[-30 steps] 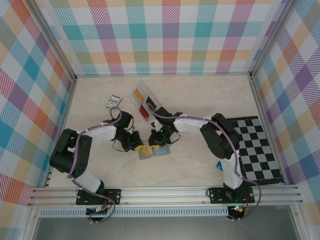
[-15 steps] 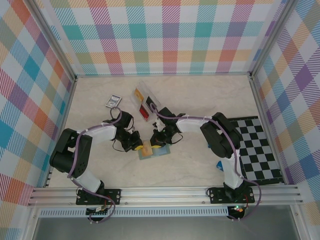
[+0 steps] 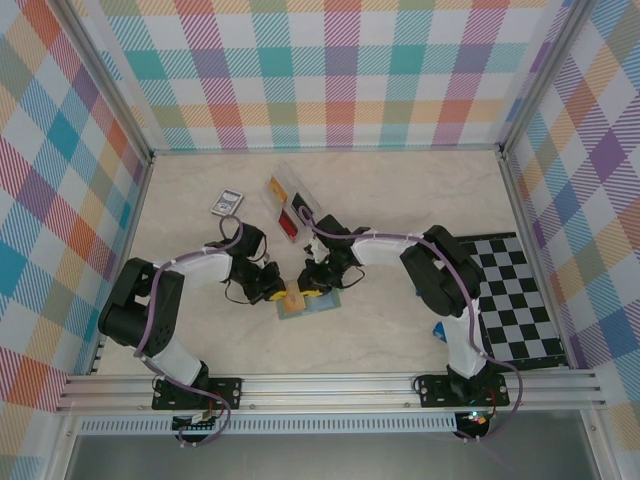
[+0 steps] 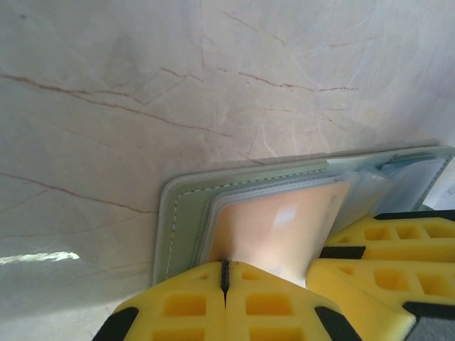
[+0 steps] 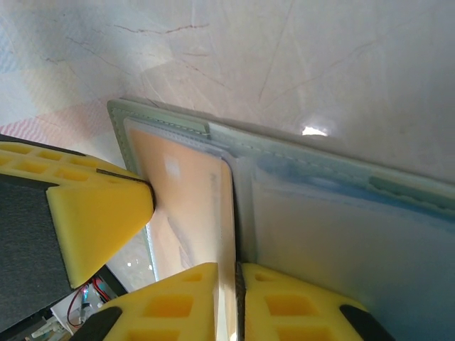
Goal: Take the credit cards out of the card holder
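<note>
Sliding out one card looks like the step in hand. The soft sage-green folding wallet [image 3: 325, 305] lies open just below the top view's centre. The right gripper [image 5: 227, 273] is closing on the edge of the thin tan plastic card [image 5: 181, 192], which sits on the wallet's left leaf. The left gripper [image 4: 225, 268], closed and empty, presses beside it. Next, probably, comes a steady pull with the wallet pinned.

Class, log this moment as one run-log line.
left gripper shut, at card holder edge | right gripper closing on tan card | tan card not yet clear of card holder
</note>
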You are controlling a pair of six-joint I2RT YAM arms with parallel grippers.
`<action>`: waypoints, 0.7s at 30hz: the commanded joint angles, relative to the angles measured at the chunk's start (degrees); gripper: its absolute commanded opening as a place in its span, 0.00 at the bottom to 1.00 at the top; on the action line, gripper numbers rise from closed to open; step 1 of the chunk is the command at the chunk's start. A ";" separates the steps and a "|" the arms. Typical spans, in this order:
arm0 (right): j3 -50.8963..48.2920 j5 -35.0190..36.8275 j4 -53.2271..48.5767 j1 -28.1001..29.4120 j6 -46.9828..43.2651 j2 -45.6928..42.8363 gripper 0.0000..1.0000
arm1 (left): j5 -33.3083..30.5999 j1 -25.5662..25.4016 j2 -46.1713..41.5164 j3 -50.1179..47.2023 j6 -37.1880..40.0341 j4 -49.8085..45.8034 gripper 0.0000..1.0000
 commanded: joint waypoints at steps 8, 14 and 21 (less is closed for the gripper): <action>-1.59 2.41 0.68 0.91 -0.09 -1.37 0.00 | -5.19 -0.71 2.24 -2.63 0.00 -3.38 0.05; -2.75 5.98 -1.71 0.25 -2.08 -5.75 0.00 | -6.33 -0.72 0.08 -0.27 0.40 -6.39 0.16; -2.72 9.55 -6.15 -0.41 -4.17 -6.87 0.00 | -6.15 -0.66 -0.78 1.04 1.04 -7.19 0.19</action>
